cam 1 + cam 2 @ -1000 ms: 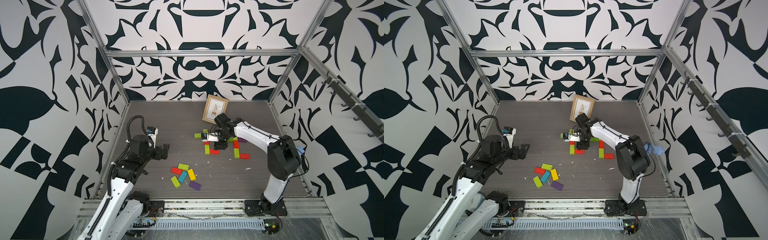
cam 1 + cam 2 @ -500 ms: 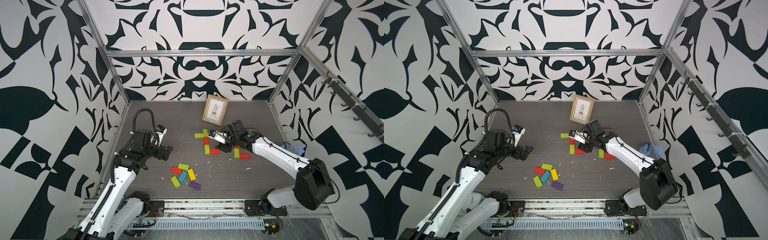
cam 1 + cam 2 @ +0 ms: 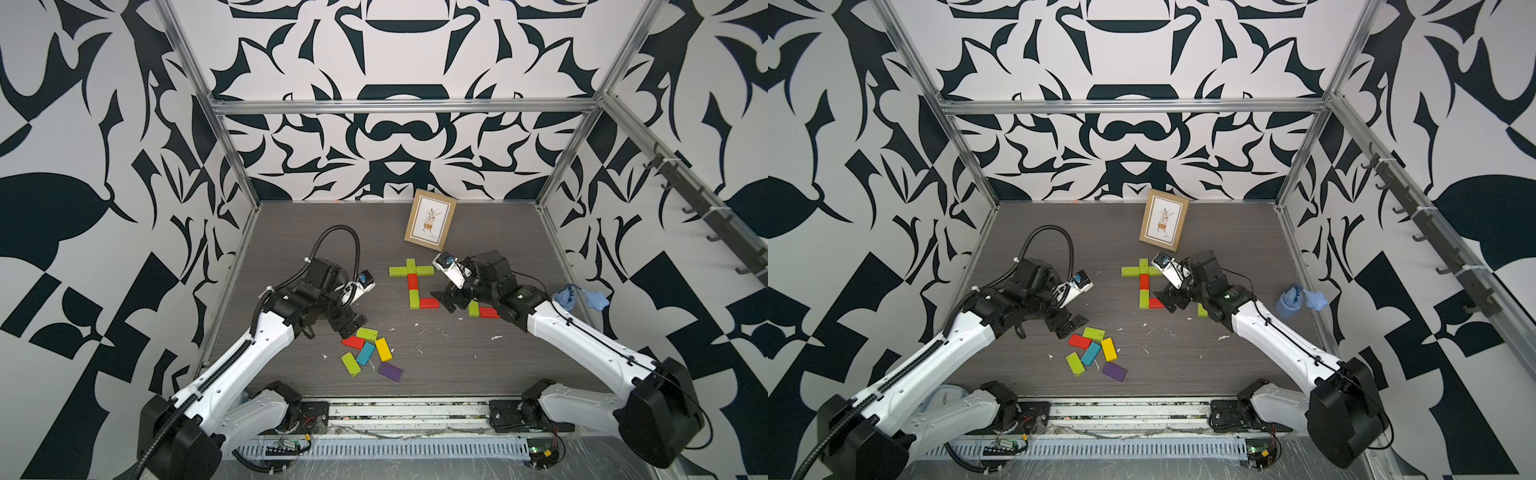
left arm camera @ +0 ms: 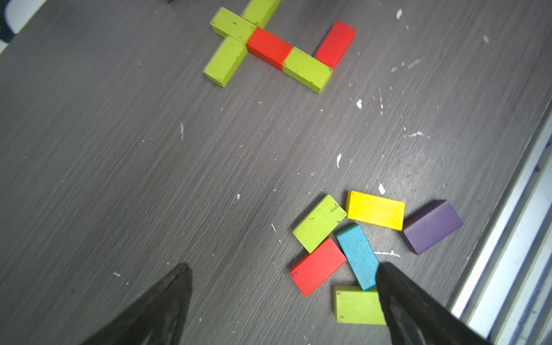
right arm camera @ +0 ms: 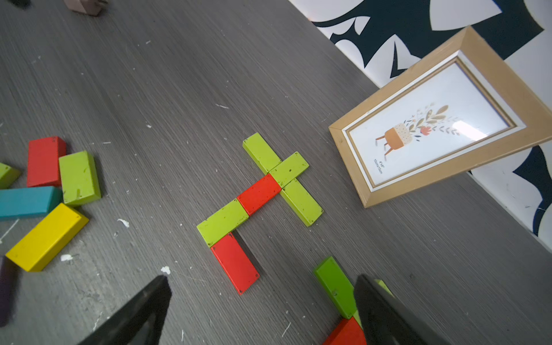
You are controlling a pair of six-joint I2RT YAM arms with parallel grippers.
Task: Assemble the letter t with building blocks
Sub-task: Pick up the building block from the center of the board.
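Hovering over the grey table (image 3: 291, 232), the left gripper (image 4: 282, 267) has its jaws spread wide with nothing between them. One finger (image 4: 418, 304) overlaps a blue block (image 4: 358, 257) and a lime block (image 4: 357, 304) at the edge of the heap; whether it touches them cannot be told. The right gripper (image 5: 263, 279) is also spread wide and empty. One of its fingers (image 5: 388, 313) covers part of a spare green block (image 5: 334, 286) and a spare red block (image 5: 346, 333), which lie together apart from the rest.

A wooden frame (image 3: 430, 219) stands toward the back of the table.

The letter (image 3: 412, 281) lies flat mid-table, between the two grippers and just in front of the frame. It is made of six blocks set edge to edge. Three lime ones form the crossbar and top, a red and then a lime one run down the stem, and a red foot (image 5: 236, 263) turns sideways toward the right arm.

The heap (image 3: 368, 353) lies nearer the left arm and holds six loose blocks at odd angles: two lime, one red, one yellow, one blue, and one purple at its edge.

White specks (image 4: 359, 103) dot the table.
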